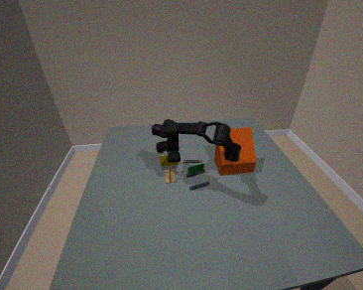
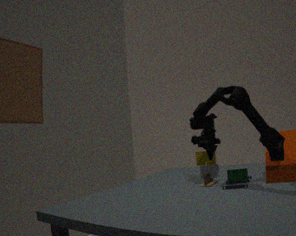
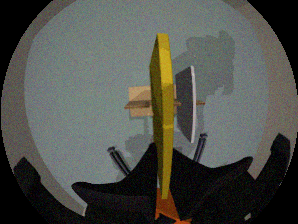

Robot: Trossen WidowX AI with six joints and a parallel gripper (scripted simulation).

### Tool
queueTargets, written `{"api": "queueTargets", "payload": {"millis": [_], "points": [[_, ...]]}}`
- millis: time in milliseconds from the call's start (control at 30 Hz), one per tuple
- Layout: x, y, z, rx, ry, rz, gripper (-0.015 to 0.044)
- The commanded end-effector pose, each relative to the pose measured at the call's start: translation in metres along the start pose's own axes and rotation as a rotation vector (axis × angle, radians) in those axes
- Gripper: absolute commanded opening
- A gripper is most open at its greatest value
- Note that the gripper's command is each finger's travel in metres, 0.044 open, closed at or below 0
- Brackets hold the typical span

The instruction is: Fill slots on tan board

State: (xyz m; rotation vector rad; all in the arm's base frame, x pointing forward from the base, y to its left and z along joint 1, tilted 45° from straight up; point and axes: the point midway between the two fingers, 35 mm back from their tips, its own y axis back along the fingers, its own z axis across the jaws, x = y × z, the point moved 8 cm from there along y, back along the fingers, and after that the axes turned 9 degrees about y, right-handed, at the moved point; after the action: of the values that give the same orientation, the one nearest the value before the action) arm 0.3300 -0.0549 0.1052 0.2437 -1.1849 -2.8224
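Materials and shapes: a thin, flat, matte yellow board [image 1: 164, 160] [image 2: 200, 158] [image 3: 162, 95] is held upright; a low tan board [image 1: 171, 177] [image 2: 208, 183] [image 3: 138, 93] is stood on a smooth blue-grey worktop [image 1: 187, 233] [image 2: 153, 210] [image 3: 75, 75]; a blocky orange box [image 2: 292, 171] is seen at the right.
Count: one yellow, one green, one tan and one pale grey board are seen, with three dark bars on the worktop in the top view.
Gripper: the yellow board is pinched between the black fingers of the gripper [image 1: 174, 159] [image 2: 211, 154] [image 3: 161, 167].
Yellow board's place: it is held over the tan board, crosswise to it; whether they touch cannot be told.
Grey board: the pale grey board [image 3: 187, 105] is set crosswise at the tan board, beside the yellow one, with a gap between.
Green board: the green board [image 1: 195, 169] [image 2: 237, 175] is held upright among the dark bars [image 1: 199, 186] [image 2: 235, 186] [image 3: 119, 161], right of the tan board.
Open room: bare worktop is left between the tan board and the near edge.
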Motion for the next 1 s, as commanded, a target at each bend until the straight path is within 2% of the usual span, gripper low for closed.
{"api": "queueTargets", "payload": {"millis": [0, 233, 967], "points": [[0.0, -0.009, 0.0, -0.002, -0.005, 0.004, 0.0], [0.0, -0.025, 0.0, -0.003, -0.005, 0.004, 0.0], [0.0, -0.036, 0.0, -0.004, -0.005, 0.003, 0.0]]}}
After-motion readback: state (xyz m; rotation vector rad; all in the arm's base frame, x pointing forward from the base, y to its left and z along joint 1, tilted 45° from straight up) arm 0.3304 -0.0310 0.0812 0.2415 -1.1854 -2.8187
